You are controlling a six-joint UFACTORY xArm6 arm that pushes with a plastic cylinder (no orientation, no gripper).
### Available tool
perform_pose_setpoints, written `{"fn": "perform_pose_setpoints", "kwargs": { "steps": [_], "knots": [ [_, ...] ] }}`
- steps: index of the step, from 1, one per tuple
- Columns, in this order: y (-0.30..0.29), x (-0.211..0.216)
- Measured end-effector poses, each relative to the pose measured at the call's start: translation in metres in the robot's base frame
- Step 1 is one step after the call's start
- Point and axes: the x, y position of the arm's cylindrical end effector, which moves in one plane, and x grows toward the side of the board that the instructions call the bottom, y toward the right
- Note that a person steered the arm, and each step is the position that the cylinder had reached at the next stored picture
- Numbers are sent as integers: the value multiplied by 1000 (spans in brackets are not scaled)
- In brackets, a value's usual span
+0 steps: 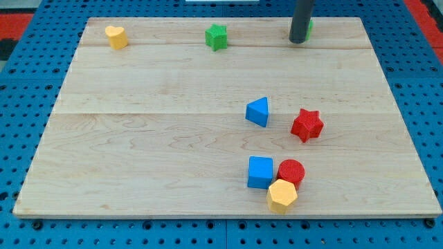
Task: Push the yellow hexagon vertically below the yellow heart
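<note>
While the rod stands at the board's far edge, the layout reads as follows:

tip: my tip (298,41) sits at about 1 o'clock on the wooden board (173,138), near the view's top edge; no jaws on this tool, just a bare dark rod touching none of the blocks I can see clearly
green sliver: a bit of green block (309,28) shows just behind the rod at its 3 o'clock side; shape hidden; cannot tell whether the rod touches it
yellow hexagon: yellow hexagon (282,196) at about 5 o'clock on the board, close to the view's bottom edge; well apart from my tip
yellow heart: yellow heart (116,37) at about 11 o'clock, far top left corner; well apart from the hexagon, diagonal across the board
cluster: blue cube (260,172) at the hexagon's 11 o'clock, red cylinder (291,171) at its 1 o'clock; both look to be touching the hexagon; cube and cylinder just beside each other
red star: red star (306,125) at 12 o'clock of the cylinder, apart from it
blue triangle: blue triangular block (257,111) at 9 o'clock of the red star, near but apart
green star: green star (217,37) at 12 o'clock on the board, between heart and rod
</note>
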Motion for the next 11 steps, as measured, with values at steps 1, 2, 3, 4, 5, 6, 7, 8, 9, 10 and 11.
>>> {"fn": "perform_pose_setpoints", "kwargs": {
  "steps": [1, 2, 3, 4, 5, 6, 7, 8, 9, 10, 11],
  "knots": [
    [40, 46],
    [83, 91],
    [105, 172],
    [106, 241],
    [90, 310],
    [38, 349],
    [-30, 349],
    [-113, 326],
    [-187, 310],
    [-206, 311],
    [-260, 312]
  ]
}}
